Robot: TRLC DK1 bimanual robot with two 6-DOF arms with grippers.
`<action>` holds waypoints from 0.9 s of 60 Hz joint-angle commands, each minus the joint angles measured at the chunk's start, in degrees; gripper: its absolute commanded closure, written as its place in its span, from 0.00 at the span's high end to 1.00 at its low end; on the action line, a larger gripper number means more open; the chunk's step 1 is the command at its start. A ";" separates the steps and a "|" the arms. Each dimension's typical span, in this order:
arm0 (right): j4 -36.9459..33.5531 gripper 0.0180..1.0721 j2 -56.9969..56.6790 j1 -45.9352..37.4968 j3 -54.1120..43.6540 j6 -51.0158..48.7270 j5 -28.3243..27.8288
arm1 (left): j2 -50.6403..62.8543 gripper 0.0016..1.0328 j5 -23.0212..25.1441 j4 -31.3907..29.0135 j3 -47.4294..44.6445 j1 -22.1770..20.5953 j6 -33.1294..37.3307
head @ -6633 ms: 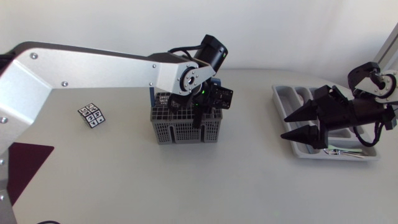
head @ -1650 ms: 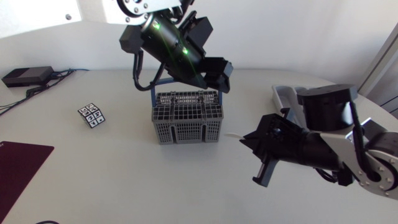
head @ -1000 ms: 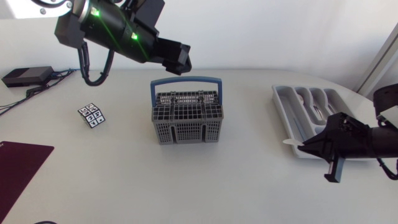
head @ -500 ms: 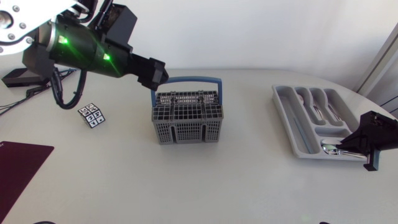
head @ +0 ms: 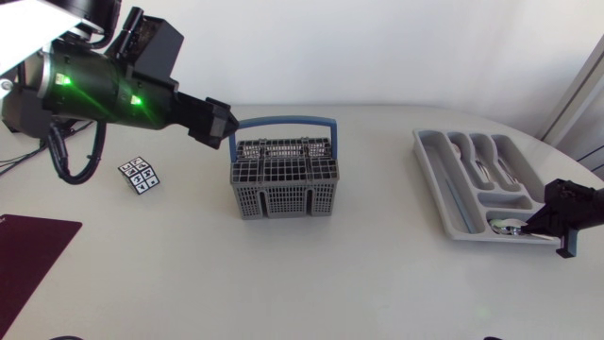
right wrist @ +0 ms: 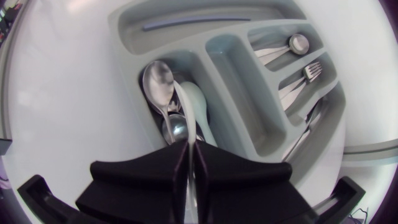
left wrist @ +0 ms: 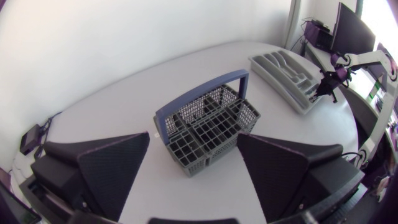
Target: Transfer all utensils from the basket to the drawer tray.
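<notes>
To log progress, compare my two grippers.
Left gripper is open and empty; right gripper is shut on a white spoon. Left hangs clear of the basket; right is low over the tray's spoon compartment. Both have matte black wedge fingers.

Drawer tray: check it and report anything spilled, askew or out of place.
Nothing stands out. The drawer tray keeps its utensils inside its compartments, none spilled; the white spoon in the right hand lies over metal spoons.

The left arm [head: 113,90] was matte black beyond a white link [head: 28,19], with green lights [head: 66,83] and a looped black cable [head: 68,162]. The left gripper [left wrist: 193,137] had wedge fingers [left wrist: 112,168] that looked finely textured.
</notes>
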 commanded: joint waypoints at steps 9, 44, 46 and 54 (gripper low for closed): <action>3.72 0.41 3.08 0.61 0.49 -1.11 2.43 | -1.77 0.95 -0.96 0.19 -2.38 -0.87 0.08; -0.68 0.49 -6.41 -0.54 -3.82 -1.55 0.32 | -3.00 0.95 -1.13 0.10 -3.00 -1.31 0.08; -0.76 0.43 -6.33 -0.62 -3.99 -1.72 0.50 | -3.08 0.95 -1.13 0.10 -3.09 -1.31 0.08; -1.91 0.26 -5.01 -0.80 -3.99 -2.07 1.20 | -3.26 0.95 -1.13 0.10 -3.61 -1.31 0.08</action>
